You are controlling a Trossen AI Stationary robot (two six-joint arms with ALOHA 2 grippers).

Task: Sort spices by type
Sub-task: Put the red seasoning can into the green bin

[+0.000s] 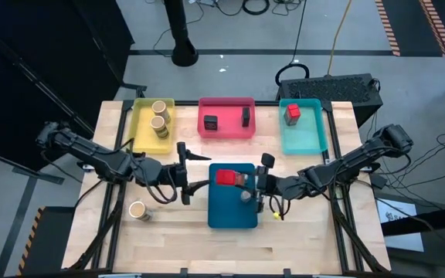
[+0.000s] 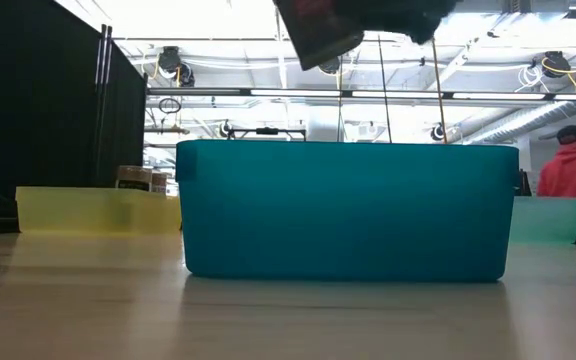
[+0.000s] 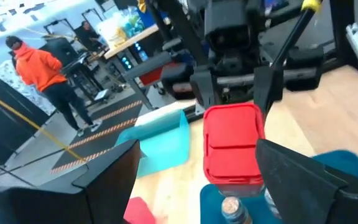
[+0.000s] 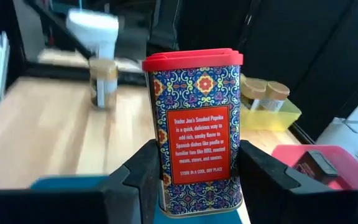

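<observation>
Right wrist view: right tool (image 4: pixel 194 180) gripping paprika tin (image 4: pixel 194 124).

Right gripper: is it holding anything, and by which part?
Yes. The right gripper holds the red-lidded paprika tin upright by the lower sides of its body, above the blue tray. The left gripper is open, holding nothing.

Overhead, you looked straight down on the whole table (image 1: pixel 168 239). Low camera sat at tabletop height, close against the blue tray (image 2: pixel 343 210). Both wrist cameras faced the red-lidded tin (image 4: pixel 194 127) close up
</observation>
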